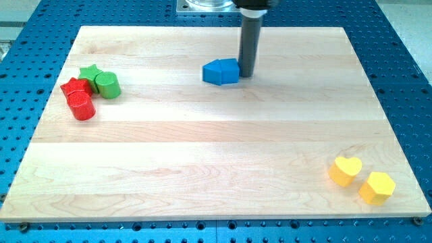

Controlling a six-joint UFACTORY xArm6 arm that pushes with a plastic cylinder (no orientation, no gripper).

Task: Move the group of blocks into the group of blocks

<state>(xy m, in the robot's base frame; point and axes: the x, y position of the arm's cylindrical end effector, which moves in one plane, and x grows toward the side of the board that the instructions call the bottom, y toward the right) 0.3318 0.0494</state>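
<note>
Surface point(202, 162): wide open band across the middle and along the view's bottom. Obstacles sit at the margins. View's left: green star point(90, 72), green cylinder point(108, 86), red star-like block point(74, 88) and red cylinder point(82, 106), packed touching. View's top centre: blue block point(221, 71), the tip point(246, 73) against its right side. View's bottom right: yellow heart point(345, 171) and yellow hexagon point(376, 187), just beside each other.

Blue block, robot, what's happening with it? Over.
My tip touching the blue block, on its right side. Red and green blocks far left. Path between clear.
</note>
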